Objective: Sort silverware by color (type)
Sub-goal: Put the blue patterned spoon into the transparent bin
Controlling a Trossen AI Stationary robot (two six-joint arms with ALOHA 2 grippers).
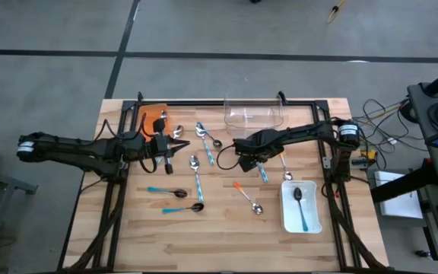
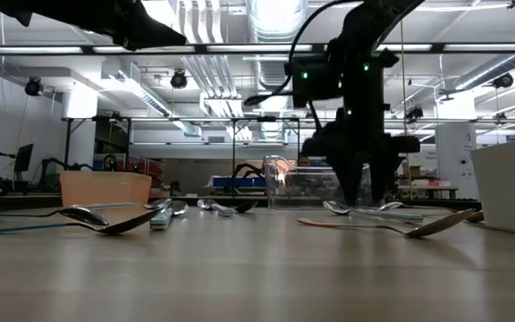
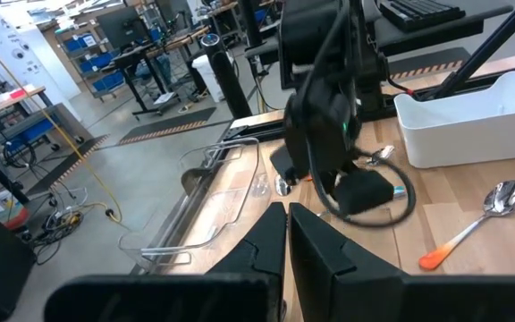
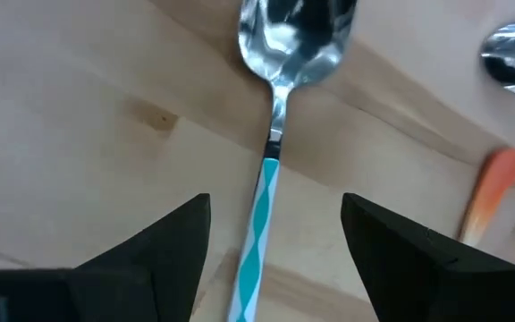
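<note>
High view, read from its left side: the left gripper [image 1: 169, 146] hangs over the table's back-left part beside the orange tray [image 1: 152, 119], its fingers [image 3: 266, 246] pressed together with nothing between them, so that arm looks to be waiting. Spoons lie scattered across the wooden table [image 1: 226, 236]: two teal-handled ones [image 1: 166, 191] toward the front left, a long teal one [image 1: 197, 183] nearer the middle, and an orange-handled spoon [image 1: 245, 196] further right. Behind the middle stands a clear tray [image 1: 255, 114]. The right gripper [image 1: 258, 162] is low over the table's centre-right, fingers spread wide, straddling the handle of a teal-striped spoon [image 4: 269, 170] that lies flat on the wood; nothing is clamped yet. At the front right, the white tray [image 1: 289, 217] already holds one teal-handled spoon [image 1: 301, 205].

The step in hand appears to be the pick of this teal spoon. Next the fingers would need to drop to the wood and close squarely on the thin handle, then carry it to the white tray.
</note>
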